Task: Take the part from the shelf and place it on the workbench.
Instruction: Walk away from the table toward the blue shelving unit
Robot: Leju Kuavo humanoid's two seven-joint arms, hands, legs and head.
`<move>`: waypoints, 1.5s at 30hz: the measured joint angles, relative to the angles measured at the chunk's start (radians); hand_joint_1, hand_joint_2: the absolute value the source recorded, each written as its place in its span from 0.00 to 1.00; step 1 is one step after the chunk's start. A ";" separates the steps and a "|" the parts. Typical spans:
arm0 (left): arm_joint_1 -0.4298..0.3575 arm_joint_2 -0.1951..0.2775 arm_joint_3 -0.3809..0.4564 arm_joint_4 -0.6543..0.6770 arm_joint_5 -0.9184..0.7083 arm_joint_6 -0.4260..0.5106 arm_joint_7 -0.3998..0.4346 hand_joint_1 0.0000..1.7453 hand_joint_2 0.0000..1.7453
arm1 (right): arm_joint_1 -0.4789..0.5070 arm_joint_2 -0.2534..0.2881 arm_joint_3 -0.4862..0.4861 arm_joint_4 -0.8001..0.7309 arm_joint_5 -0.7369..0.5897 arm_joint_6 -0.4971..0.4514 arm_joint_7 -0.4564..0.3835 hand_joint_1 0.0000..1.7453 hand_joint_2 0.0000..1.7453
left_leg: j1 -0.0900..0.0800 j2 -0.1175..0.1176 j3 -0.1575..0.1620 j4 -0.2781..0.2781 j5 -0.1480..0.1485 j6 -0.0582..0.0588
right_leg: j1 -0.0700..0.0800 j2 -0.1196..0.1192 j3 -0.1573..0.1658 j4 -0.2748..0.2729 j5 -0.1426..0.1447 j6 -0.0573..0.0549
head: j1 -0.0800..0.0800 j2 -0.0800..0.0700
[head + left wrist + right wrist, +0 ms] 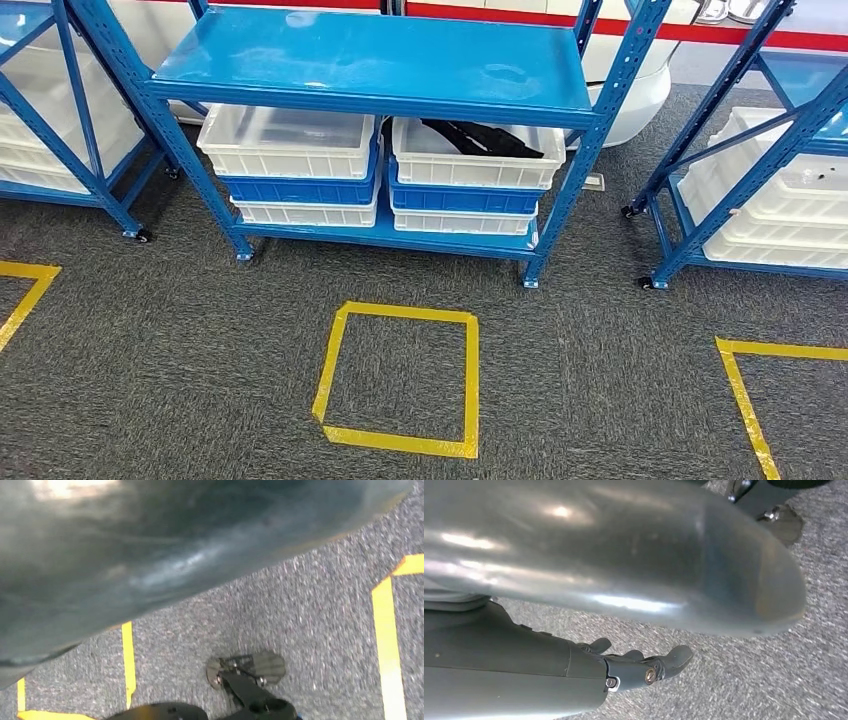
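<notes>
The right hand [644, 667] hangs beside the robot's body over grey carpet, its dark fingers [676, 657] loosely apart with nothing in them; I cannot tell the left hand's state, since its wrist view does not clearly show it. The likely part — a long black object [480, 137] — lies in the white plastic bin [475, 160] on the right of the blue steel shelf [380, 65], under its top board and atop a stack of blue and white bins. Risks as I judge them: the reach goes low and far, so an arm could knock the shelf's perforated upright, or the smooth-walled bin could slide. The part's irregular shape may snag on the rim. A yellow tape square [400, 380] marks the near carpet.
</notes>
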 joint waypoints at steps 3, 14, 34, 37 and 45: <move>0.000 0.000 0.000 0.000 0.000 0.000 0.000 0.00 0.00 | 0.000 0.000 0.000 0.000 0.000 0.000 0.000 0.00 0.00 | 0.002 0.002 0.003 -0.004 -0.001 0.017 | 0.001 -0.003 -0.073 0.139 -0.061 -0.005 | 0.004 0.000; -0.001 -0.001 0.000 0.000 -0.009 0.001 0.001 0.00 0.00 | 0.001 0.004 0.000 0.000 -0.002 -0.001 0.007 0.00 0.00 | -0.008 -0.001 0.036 -0.007 -0.038 -0.005 | 0.011 -0.009 -0.055 0.005 0.048 -0.008 | 0.004 0.000; 0.002 0.001 0.000 0.000 -0.011 0.002 0.012 0.00 0.00 | -0.001 0.007 0.000 0.000 0.003 -0.002 0.011 0.00 0.00 | -0.001 0.000 0.002 0.005 -0.006 0.026 | 0.002 -0.003 -0.026 0.118 -0.063 0.001 | -0.001 0.000; 0.001 0.000 0.000 0.000 -0.011 0.001 0.012 0.00 0.00 | 0.000 0.007 0.000 0.000 0.004 -0.002 0.014 0.00 0.00 | -0.004 -0.001 0.009 0.005 -0.017 0.033 | 0.002 -0.003 -0.144 0.283 -0.110 0.000 | 0.001 0.000; 0.001 -0.001 0.000 0.000 -0.011 0.000 0.011 0.00 0.00 | 0.003 0.005 0.000 0.001 0.006 -0.002 0.016 0.00 0.00 | -0.008 -0.005 0.060 0.000 -0.054 0.002 | 0.015 -0.013 -0.073 0.002 0.037 -0.020 | 0.001 0.000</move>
